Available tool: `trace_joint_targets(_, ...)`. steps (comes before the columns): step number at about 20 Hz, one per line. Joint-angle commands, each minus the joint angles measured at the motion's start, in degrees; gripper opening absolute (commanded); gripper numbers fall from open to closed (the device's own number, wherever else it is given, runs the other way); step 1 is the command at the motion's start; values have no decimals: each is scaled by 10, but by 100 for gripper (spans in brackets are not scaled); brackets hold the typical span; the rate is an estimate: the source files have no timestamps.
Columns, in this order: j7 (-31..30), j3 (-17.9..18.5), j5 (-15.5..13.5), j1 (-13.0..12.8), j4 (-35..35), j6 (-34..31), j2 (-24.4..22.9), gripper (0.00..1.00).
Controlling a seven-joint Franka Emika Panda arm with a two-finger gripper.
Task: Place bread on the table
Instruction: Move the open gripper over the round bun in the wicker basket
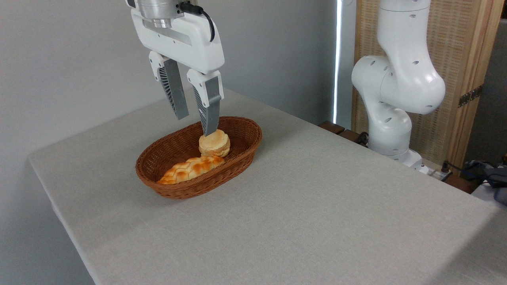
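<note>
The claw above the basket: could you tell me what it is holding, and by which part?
Nothing is held. The claw hangs open above the bread, which lies in the basket.

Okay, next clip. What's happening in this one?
A white robot arm holds its gripper open above a brown wicker basket on a table. One finger overlaps the top of a small round bun in the view. The bun sits in the basket beside a braided loaf. No bread has reached the table yet.
</note>
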Motion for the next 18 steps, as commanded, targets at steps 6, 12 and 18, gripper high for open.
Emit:
trace_joint_targets(6,-5,-4,-6,-3,2,-13,-4,100)
trace_joint_targets(12,-3,-9,-10,-7,-3,-25,-7,100)
trace_joint_targets(18,-3,-7,-6,-23,-40,-46,-13,100)
